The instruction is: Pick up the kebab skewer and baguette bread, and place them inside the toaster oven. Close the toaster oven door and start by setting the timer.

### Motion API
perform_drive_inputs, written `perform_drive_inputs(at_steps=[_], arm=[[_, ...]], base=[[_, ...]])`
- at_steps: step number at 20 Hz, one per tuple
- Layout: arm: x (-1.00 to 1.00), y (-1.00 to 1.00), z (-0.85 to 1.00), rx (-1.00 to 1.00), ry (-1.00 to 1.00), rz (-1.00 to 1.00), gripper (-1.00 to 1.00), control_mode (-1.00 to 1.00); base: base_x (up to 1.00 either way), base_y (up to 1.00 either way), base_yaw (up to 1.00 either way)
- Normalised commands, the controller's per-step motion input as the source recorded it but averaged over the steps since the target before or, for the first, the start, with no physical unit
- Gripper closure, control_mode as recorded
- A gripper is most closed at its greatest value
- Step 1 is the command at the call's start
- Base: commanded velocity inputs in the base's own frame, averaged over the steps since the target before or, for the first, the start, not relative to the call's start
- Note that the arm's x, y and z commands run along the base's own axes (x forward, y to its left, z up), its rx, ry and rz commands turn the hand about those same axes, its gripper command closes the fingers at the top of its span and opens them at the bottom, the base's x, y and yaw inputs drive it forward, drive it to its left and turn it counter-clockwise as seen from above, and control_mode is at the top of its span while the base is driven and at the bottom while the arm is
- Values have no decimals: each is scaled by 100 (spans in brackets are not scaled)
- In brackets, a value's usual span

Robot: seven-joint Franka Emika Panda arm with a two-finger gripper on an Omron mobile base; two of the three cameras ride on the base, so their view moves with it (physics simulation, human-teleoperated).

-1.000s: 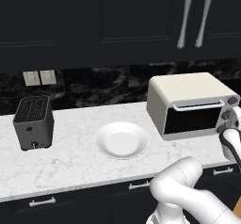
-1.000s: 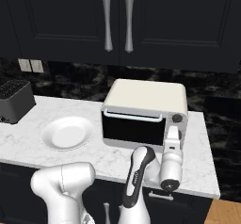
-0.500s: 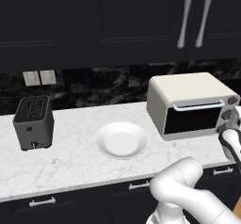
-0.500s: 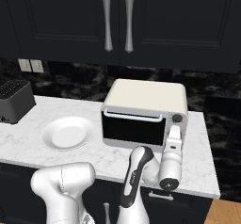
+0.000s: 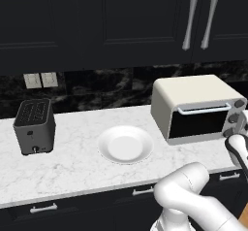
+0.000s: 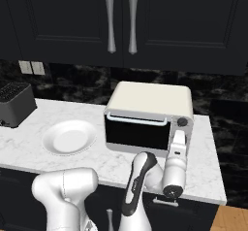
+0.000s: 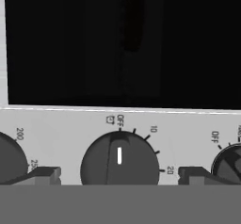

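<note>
Staying spread at the toaster oven (image 6: 147, 116) knobs, hand (image 7: 119, 175) unmoved.

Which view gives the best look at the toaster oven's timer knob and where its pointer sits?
The hand view: the timer knob sits centred between the open fingers, its white pointer at OFF, with 10 and 20 readable. The right base view shows the toaster oven whole, its knobs partly hidden by the arm. The left base view shows them as small dark dots.
</note>
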Motion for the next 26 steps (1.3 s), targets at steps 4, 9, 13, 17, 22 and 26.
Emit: perform_drive_inputs(at_steps=[4,9,13,17,22,26], arm=[[-5,0,0,0,-1,0,100,-100],[6,0,12,0,-1,0,100,-100],[13,6,19,0,-4,0,100,-100],[8,23,8,0,-3,0,100,-100],[10,27,0,0,-2,0,100,-100],[23,17,20,0,-1,0,100,-100]], base=[[0,0,0],[0,0,0],[0,0,0],[0,0,0],[0,0,0],[0,0,0]])
